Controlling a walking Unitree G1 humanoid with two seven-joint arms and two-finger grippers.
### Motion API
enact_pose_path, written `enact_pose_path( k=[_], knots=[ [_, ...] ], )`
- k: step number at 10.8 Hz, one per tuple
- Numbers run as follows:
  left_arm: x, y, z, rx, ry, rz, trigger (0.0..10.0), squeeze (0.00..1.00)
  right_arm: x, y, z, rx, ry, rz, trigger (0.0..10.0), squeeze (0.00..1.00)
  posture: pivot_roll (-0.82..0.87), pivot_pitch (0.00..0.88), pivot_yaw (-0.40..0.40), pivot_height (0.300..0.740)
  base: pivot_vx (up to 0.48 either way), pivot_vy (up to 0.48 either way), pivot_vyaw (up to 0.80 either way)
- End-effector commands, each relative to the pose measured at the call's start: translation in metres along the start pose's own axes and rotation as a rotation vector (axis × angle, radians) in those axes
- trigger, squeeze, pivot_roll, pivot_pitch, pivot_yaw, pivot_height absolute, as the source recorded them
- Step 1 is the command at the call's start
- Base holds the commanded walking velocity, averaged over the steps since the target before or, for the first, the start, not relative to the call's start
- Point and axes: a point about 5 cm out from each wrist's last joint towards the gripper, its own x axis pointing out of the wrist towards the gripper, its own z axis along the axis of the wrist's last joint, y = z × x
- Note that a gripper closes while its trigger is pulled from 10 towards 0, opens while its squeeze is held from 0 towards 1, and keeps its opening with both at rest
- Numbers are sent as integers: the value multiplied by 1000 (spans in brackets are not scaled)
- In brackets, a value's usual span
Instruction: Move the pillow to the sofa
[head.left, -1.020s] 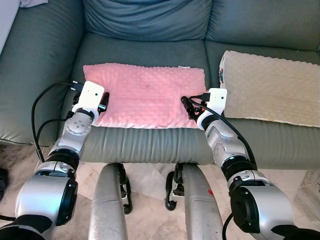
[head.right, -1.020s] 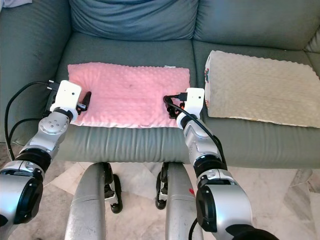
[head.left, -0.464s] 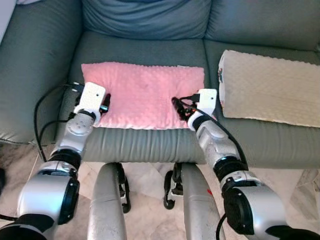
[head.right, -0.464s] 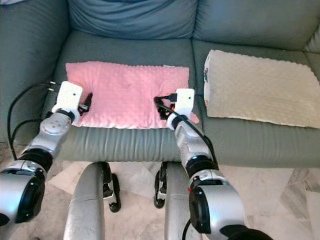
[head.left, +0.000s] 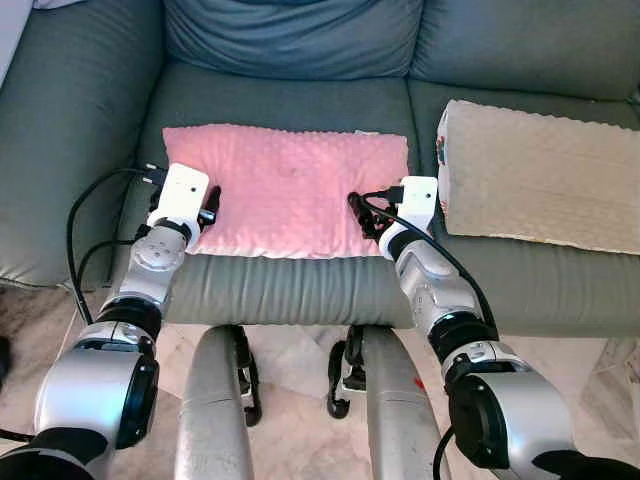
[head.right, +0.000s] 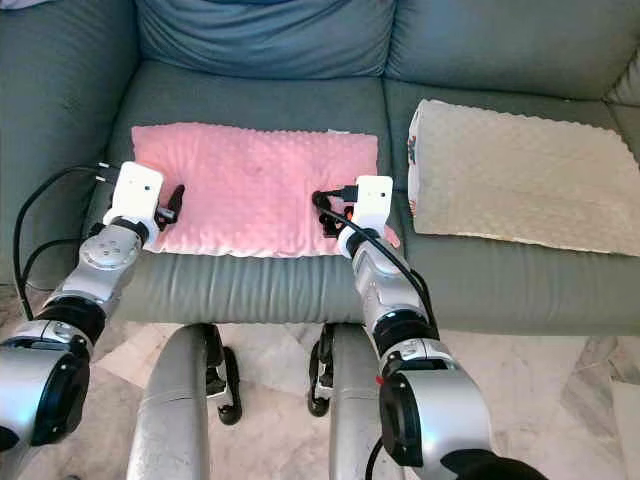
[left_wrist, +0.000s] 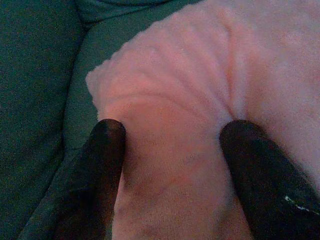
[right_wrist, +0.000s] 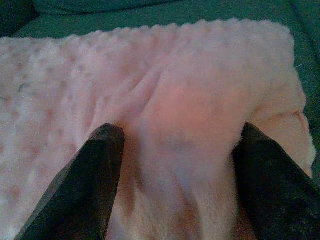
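Grey sofa (head.left: 290, 100) seat, pink pillow (head.left: 285, 190) lying crosswise; left gripper (left_wrist: 170, 150) and right gripper (right_wrist: 175, 150) spread, straddling opposite near corners.

A beige pillow (head.left: 545, 175) is lying flat on the right seat, its printed end (head.left: 442, 153) facing left. Pale marble floor (head.right: 290, 375) is showing below, and a white scrap (head.left: 65, 5) is peeking in top left.

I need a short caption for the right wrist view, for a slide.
Right end effector open, its black fingers pressing into the pink dotted plush pillow.
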Motion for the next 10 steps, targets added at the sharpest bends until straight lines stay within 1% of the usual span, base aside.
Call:
enact_pose_path(
  k=[1, 2, 3, 4, 5, 6, 7, 9, 10],
  knots=[
    [-4, 2, -6, -25, 3, 2, 10000, 0, -4, -5, -2, -6, -8, -12, 10000, 0, 9, 322, -76, 636, 0, 0, 0],
    [-7, 4, -9, -40, -15, -12, 10000, 0, -6, -8, 3, -9, -35, -7, 10000, 16, 10, 304, -76, 636, 0, 0, 0],
    [-10, 1, -12, -32, -21, -31, 10000, 0, -8, -9, 3, -11, -45, 1, 10000, 165, 9, 298, -76, 636, 0, 0, 0],
    [-12, 0, -17, -29, -4, -27, 10000, 0, -9, -10, -2, -13, -27, -8, 10000, 180, 12, 292, -77, 636, 0, 0, 0],
    [-12, -1, -17, -33, -3, -29, 10000, 0, -9, -6, -5, 3, -29, 10, 10000, 208, 11, 282, -74, 636, 0, 0, 0],
    [-13, 0, -15, -48, -14, -24, 10000, 0, -11, -5, -5, -1, -39, 7, 10000, 1000, 9, 271, -71, 636, 0, 0, 0],
    [-14, 2, -16, -57, -24, -20, 10000, 0, -14, -8, -4, -20, -57, -16, 10000, 1000, 4, 252, -68, 636, 0, 0, 0],
    [-19, 5, -19, -61, -35, -2, 10000, 0, -22, -16, -1, -19, -98, -52, 10000, 1000, 1, 225, -66, 636, 0, 0, 0],
    [-19, 6, -16, -68, -54, 12, 10000, 0, -24, -16, 1, -27, -111, -56, 10000, 1000, 0, 210, -66, 636, 0, 0, 0]
  ],
)
